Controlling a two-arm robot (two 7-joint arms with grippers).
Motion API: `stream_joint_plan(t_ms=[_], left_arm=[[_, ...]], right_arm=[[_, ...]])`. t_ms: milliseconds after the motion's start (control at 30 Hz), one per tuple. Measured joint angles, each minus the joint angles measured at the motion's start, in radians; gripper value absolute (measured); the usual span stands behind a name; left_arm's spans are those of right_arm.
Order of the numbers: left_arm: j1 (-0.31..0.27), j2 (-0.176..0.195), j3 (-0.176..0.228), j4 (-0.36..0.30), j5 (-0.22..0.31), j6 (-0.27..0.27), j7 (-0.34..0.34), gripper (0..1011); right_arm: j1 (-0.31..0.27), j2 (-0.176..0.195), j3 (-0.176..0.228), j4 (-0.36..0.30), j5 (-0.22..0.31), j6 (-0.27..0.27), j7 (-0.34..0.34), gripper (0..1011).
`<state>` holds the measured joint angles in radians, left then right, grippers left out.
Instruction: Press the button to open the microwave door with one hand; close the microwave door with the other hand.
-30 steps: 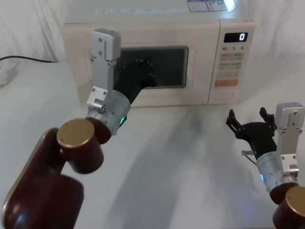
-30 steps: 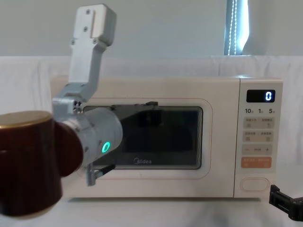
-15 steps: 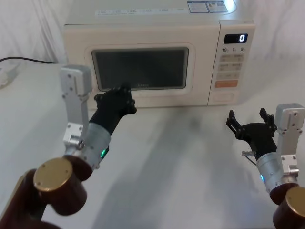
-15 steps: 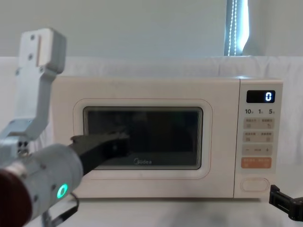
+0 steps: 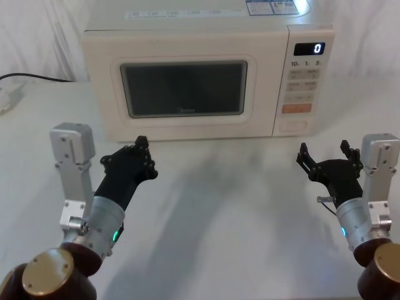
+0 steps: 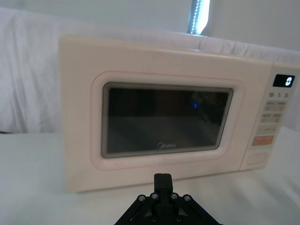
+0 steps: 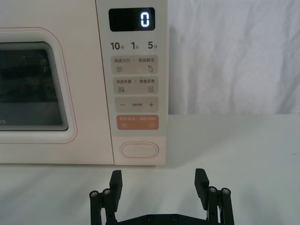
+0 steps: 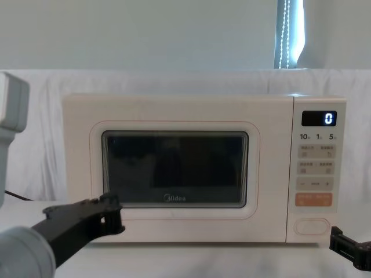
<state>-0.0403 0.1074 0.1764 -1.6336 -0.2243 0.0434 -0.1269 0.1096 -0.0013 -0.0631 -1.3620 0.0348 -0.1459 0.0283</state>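
Below orange key: large cream pill-shaped plastic button (image 7: 139, 150), stiff, sprung; press centre squarely. Your right gripper (image 7: 159, 184) open, empty. Left gripper (image 5: 132, 160) empty, spread unclear. Cream glass-windowed microwave door (image 8: 174, 169) shut.

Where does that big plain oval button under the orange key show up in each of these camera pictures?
Head view: the button, microwave's lower right corner.
Chest view, lower right.
Left wrist view, far right.
Right wrist view, centre.
Shared landmark: the orange key directly above it.
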Motion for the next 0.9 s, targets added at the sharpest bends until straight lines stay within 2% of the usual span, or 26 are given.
stream_joint_plan(t_ms=[233,467,900], left_arm=[[0.033,-0.008,-0.020,-0.004,-0.002,-0.019,0.016,0],[0.032,-0.023,-0.033,0.014,0.007,-0.045,0.031,0],[0.033,-0.021,-0.031,0.012,0.007,-0.042,0.029,0]], right_arm=[[0.000,0.000,0.000,0.000,0.000,0.000,0.000,1002],[0.000,0.000,0.000,0.000,0.000,0.000,0.000,1002],[0.000,0.000,0.000,0.000,0.000,0.000,0.000,1002]])
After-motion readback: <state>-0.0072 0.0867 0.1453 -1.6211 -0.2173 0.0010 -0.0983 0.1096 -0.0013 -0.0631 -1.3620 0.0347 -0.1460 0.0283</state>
